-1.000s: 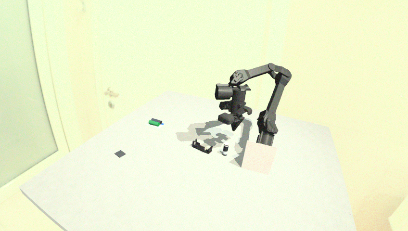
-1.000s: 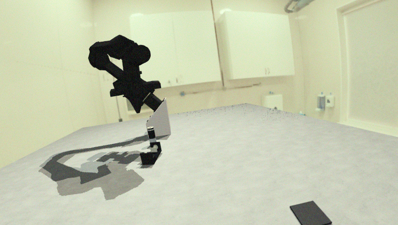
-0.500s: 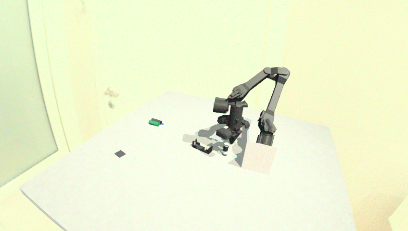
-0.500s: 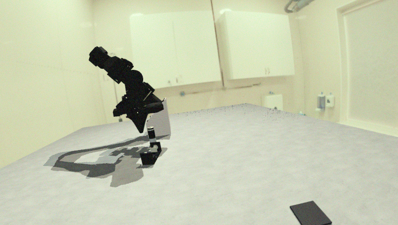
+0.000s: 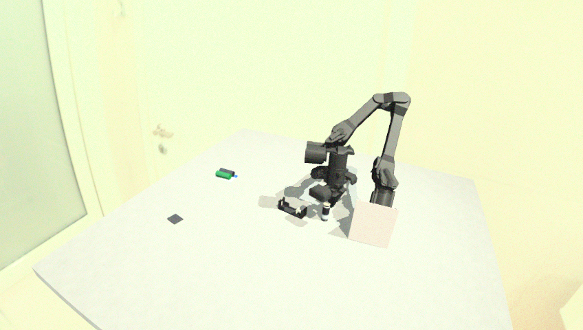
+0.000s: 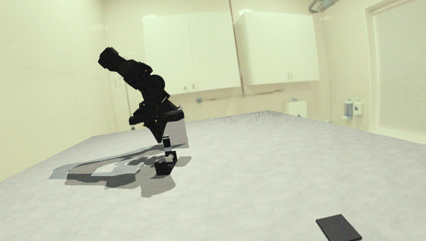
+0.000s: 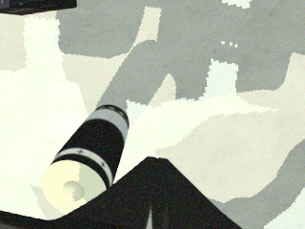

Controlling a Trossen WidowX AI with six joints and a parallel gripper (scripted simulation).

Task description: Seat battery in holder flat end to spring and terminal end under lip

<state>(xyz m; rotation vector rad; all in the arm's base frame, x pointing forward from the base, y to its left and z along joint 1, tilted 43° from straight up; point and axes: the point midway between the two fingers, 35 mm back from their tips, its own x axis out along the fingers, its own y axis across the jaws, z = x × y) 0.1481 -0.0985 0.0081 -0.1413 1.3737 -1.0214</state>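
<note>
The battery [image 5: 326,212] [image 6: 166,142] [image 7: 97,138] stands upright on the table, black with pale bands, its pale end with a round nub facing up. The black holder [image 5: 291,210] [image 6: 163,168] lies beside it, open side up and empty; a dark edge of it [image 7: 38,6] shows at the top left of the wrist view. My gripper [image 5: 333,203] [image 6: 160,141] [image 7: 155,167] points down with its fingertips together and nothing between them. It is close beside the battery, on the arm's side; whether it touches the battery is unclear.
A pale upright panel [image 5: 372,223] [image 6: 176,132] stands in front of the arm's base. A green cylinder [image 5: 223,174] lies against a dark one [image 5: 227,171] at the back left. A flat dark square [image 5: 174,218] [image 6: 338,228] lies farther left on the table.
</note>
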